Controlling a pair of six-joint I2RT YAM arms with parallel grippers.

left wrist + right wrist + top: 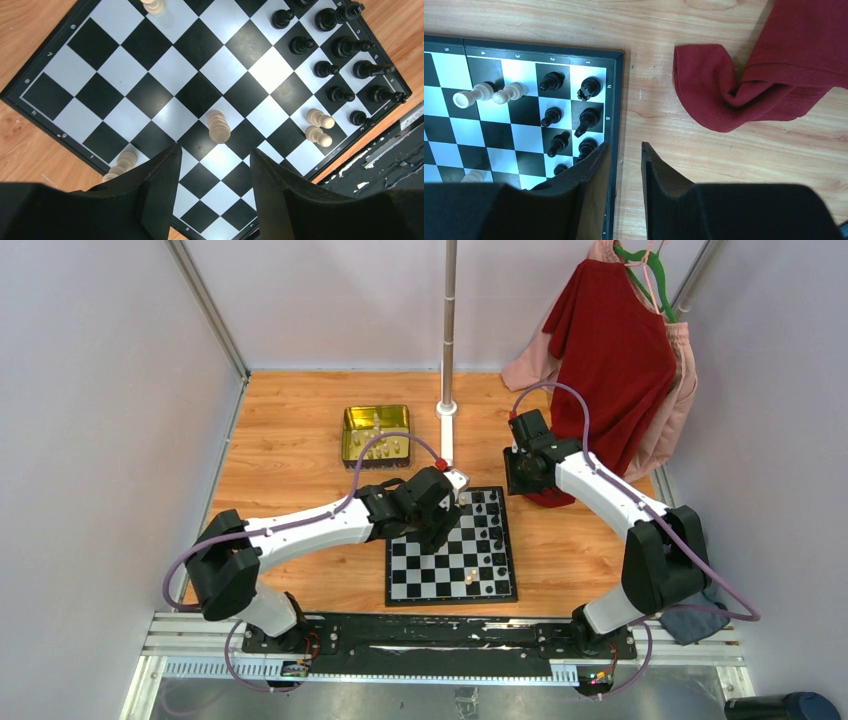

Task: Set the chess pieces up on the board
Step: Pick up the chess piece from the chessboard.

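Wood tabletop, grey walls, red shirt on a hanger upper right of top view. Board sits bottom centre. Gold tin is up-left of it, w/ some pale pieces inside.

Left gripper hangs over the board's upper left area. Fingers are spread w/ nothing between them. 1 pale pawn stands upright on a square just above the gap, apart from both fingers.

Black men are packed in 2 rows at upper right of left wrist view, so that side looks about done. 2 more pale men stand beside them, which looks like the wrong end.

Right gripper is parked off the board's right edge, over bare wood near the red cloth. Fingers are apart w/ a narrow gap, holding nothing.

Step, imo: the white side is being filled and the left arm is reaching for the pale pawn on the board.

Next move needs:
- lower the open fingers around the pawn
- stay over the board
- pinch 1 pale piece by the stem
- set it down at the empty end
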